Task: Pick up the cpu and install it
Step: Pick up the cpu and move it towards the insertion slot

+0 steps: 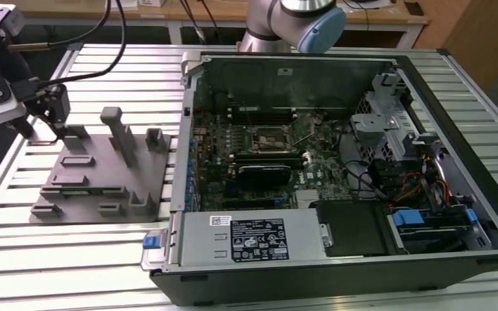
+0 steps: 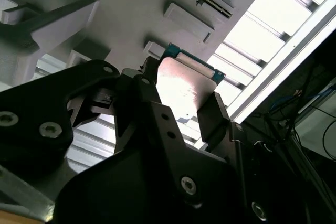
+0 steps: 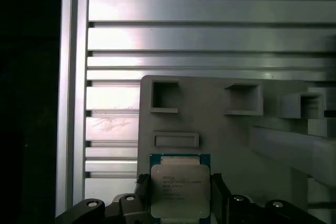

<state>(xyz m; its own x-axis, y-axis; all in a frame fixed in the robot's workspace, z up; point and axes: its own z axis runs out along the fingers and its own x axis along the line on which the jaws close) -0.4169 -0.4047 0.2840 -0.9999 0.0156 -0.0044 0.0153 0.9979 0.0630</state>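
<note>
While pinching the cpu (image 3: pixel 180 190) by two opposite edges, hangs at one end of the tray (image 3: pixel 226 129): gripper (image 3: pixel 179 183) narrowed to the chip's width, a black finger (image 3: pixel 218 195) pressed to each side. Holds the chip flat, silver-grey top facing the first wrist view, green rim showing along one edge. Same grip in the second wrist view: cpu (image 2: pixel 185 90) bright with glare, wedged between the fingers (image 2: pixel 212 114) of the gripper (image 2: pixel 184 86), over the pale tray (image 2: pixel 121 14). Lifted clear of the tray, not touching it.

Close by on the tray, in the first wrist view: a shallow rectangular pad just beside the chip, then two square pockets further on. Beyond the tray's edge, ribbed table (image 3: pixel 210 40).

Seen from the exterior view: gripper (image 1: pixel 46 135) pointing down at the tray's far corner, on the exterior view's left. Grey tray (image 1: pixel 102 175) set with upright posts and low blocks, resting on the slatted metal table (image 1: pixel 85 259). Just beside the tray, toward the exterior view's right: open computer case (image 1: pixel 336 275) lying on its side, board exposed. Near the board's middle, socket (image 1: pixel 271 136) with a metal frame, well apart from the cpu. Nearer the camera, inside the case: labelled power supply (image 1: pixel 249 236), with a blue clip (image 1: pixel 150 241) at the case's corner. Behind the case, grey arm (image 1: pixel 292 19) with a pale blue cap.
</note>
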